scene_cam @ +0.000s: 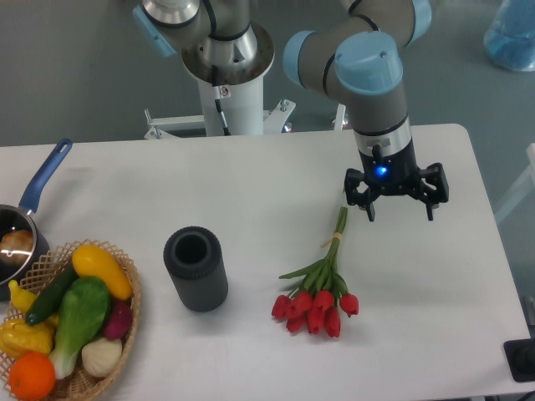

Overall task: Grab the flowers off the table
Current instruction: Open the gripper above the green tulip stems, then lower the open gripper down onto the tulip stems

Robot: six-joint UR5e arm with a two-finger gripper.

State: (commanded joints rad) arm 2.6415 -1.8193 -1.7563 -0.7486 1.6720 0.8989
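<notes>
the bunch of red tulip buds on thin green tied stems, the flowers (322, 281), lies flat on the big white matte desk (251, 192), right of centre, buds toward the near edge and stem ends pointing far. the black two-finger gripper (399, 212) hangs just right of the stem tips with its fingers spread wide, holding nothing. left of the flowers stands a dark grey ribbed cylinder vase (196, 269), and further left a wicker basket of vegetables (71, 322) and a blue-handled saucepan (25, 221).

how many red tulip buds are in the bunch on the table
7 or so, clustered at the lower end of the flowers, front right of the table; a bud may hide behind the others.
</notes>
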